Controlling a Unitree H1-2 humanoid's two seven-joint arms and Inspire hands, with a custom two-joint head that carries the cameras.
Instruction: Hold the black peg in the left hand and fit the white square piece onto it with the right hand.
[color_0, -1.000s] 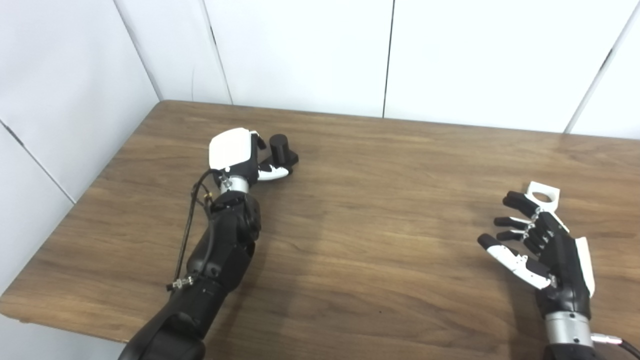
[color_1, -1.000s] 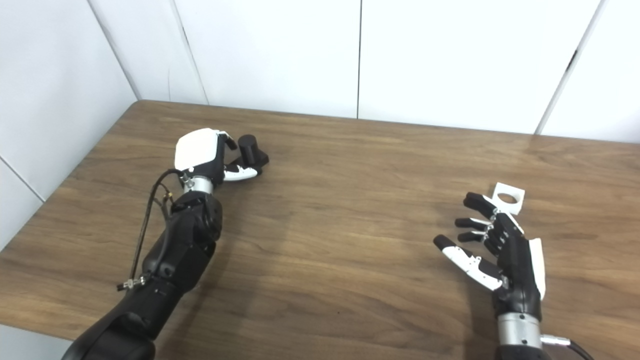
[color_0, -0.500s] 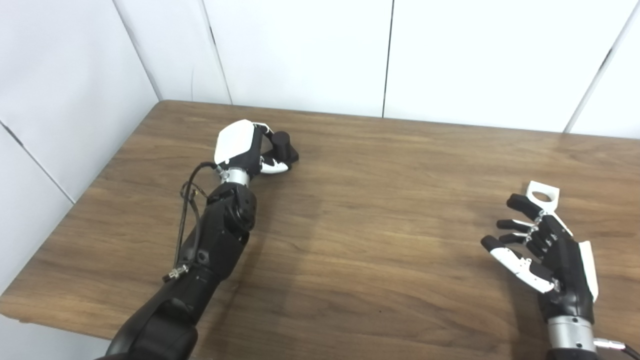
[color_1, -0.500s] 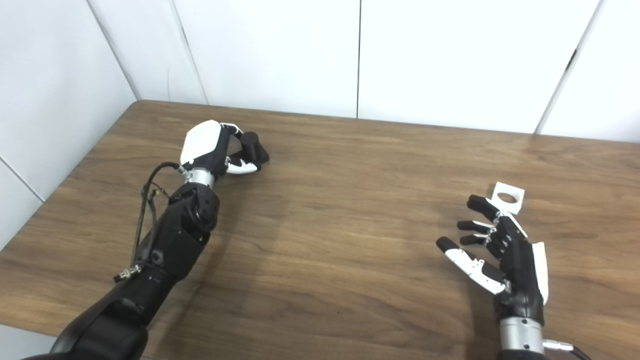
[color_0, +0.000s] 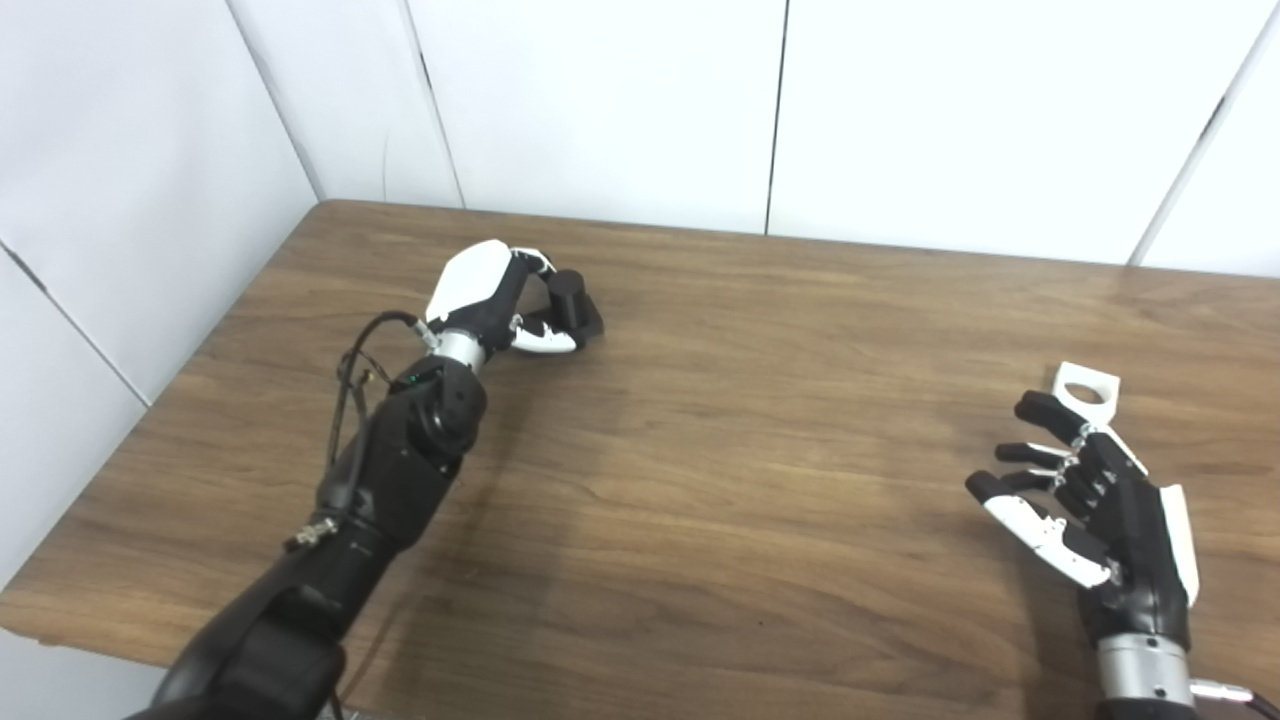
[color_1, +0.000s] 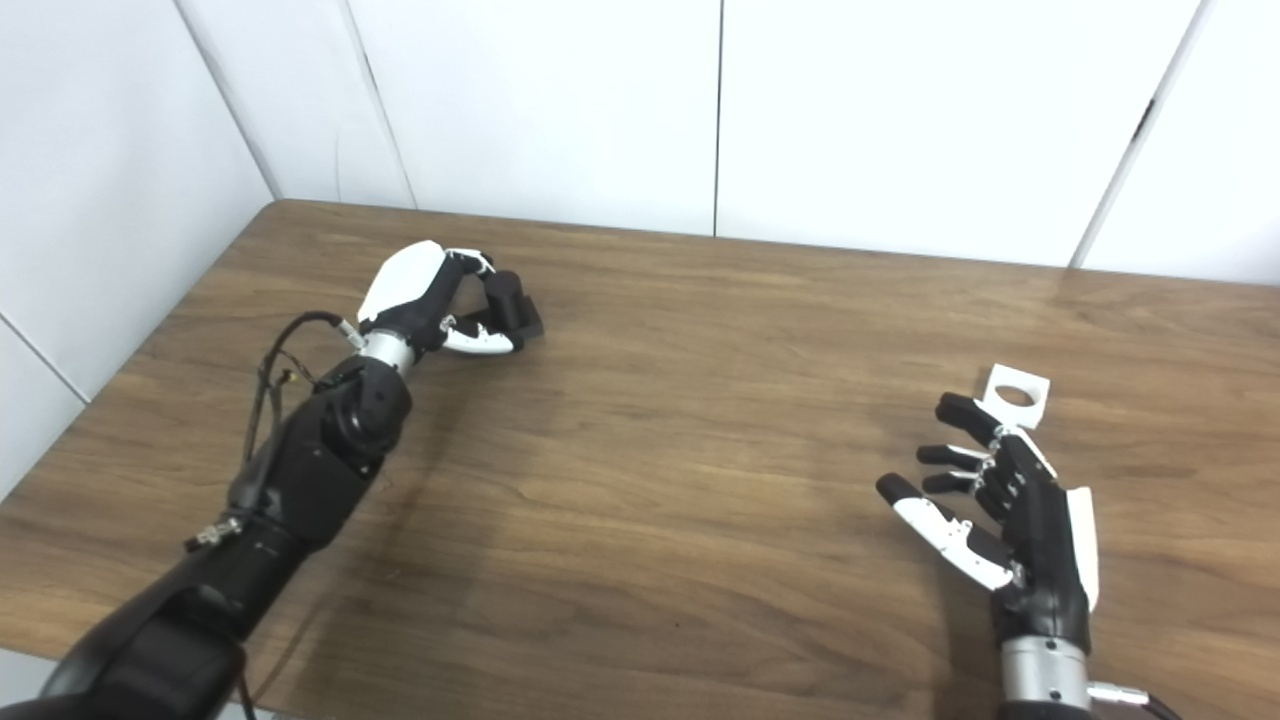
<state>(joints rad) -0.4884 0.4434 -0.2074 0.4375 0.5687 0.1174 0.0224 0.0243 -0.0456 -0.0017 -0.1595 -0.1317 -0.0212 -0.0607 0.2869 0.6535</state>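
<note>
The black peg, a short cylinder on a square base, stands on the table at the far left. My left hand curls around it, with the fingers arched over its far side and the white thumb along the base in front. The white square piece, with a round hole in it, lies flat on the table at the right. My right hand hovers just in front of the piece. Its fingers are spread, its palm faces left, and it holds nothing.
The brown wooden table fills the view. White wall panels close it in at the back and along the left side. The front left table edge runs under my left arm.
My left arm has swung leftward and the hand has turned and closed in on the peg, which shifted slightly right. My right hand has drifted a little nearer and lower, and stays open.
</note>
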